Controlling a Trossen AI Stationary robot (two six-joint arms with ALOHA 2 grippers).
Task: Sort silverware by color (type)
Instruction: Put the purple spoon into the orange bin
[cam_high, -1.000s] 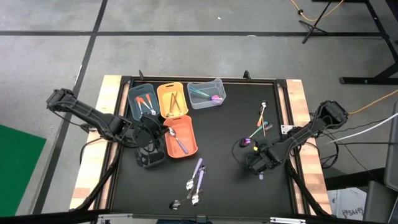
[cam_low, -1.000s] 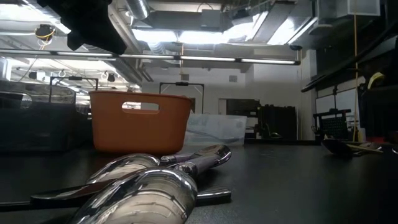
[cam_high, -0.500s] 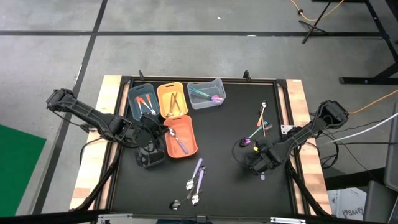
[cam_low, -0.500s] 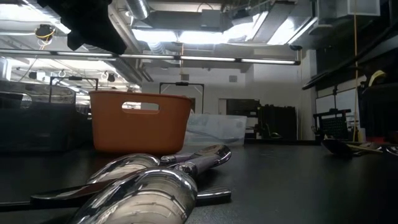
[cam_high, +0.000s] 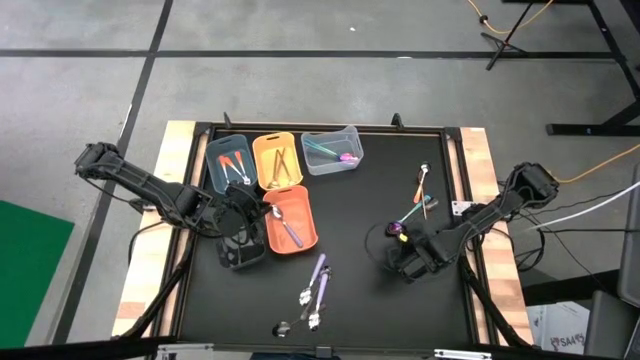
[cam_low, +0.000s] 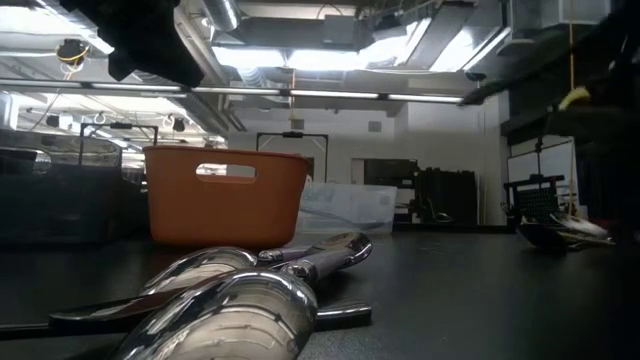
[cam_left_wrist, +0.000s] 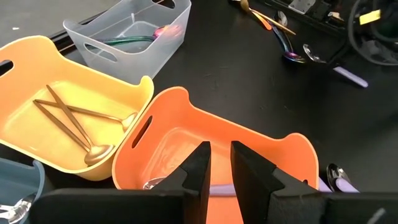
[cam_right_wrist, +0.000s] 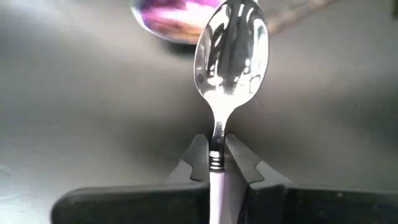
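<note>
1. A black tabletop (cam_high: 350, 290) seen from above, with two dark robot arms reaching in from either side and small coloured cutlery waiting to be sorted by colour.
2. The right gripper (cam_right_wrist: 217, 163) sits low at the right side of the tabletop. Its jaws are closed on the neck of a spoon with a silver bowl and lilac handle (cam_right_wrist: 230, 56), bowl pointing away from the wrist. The narrow neck gives a firm pinch, probably so the spoon can be lifted clear.
3. Just beyond that spoon lies a purple iridescent spoon bowl (cam_right_wrist: 165, 25), resting on the tabletop.
4. Further back on the right, a loose cluster of unsorted pieces (cam_high: 422, 200) in orange, teal and silver is well apart from the bins.
5. The left gripper (cam_left_wrist: 220, 165) hovers over the orange bin (cam_high: 291, 220). Its jaws stand a narrow gap apart with nothing visible between them.
6. Behind it sit three bins in a row: a blue-grey bin (cam_high: 229, 162), a yellow bin (cam_left_wrist: 62, 124) holding gold pieces, and a clear bin (cam_left_wrist: 134, 31) holding teal and purple ones. Each colour seems to have its own bin.
7. Near the front centre, several silver and lilac pieces (cam_high: 315, 288) lie unsorted.
</note>
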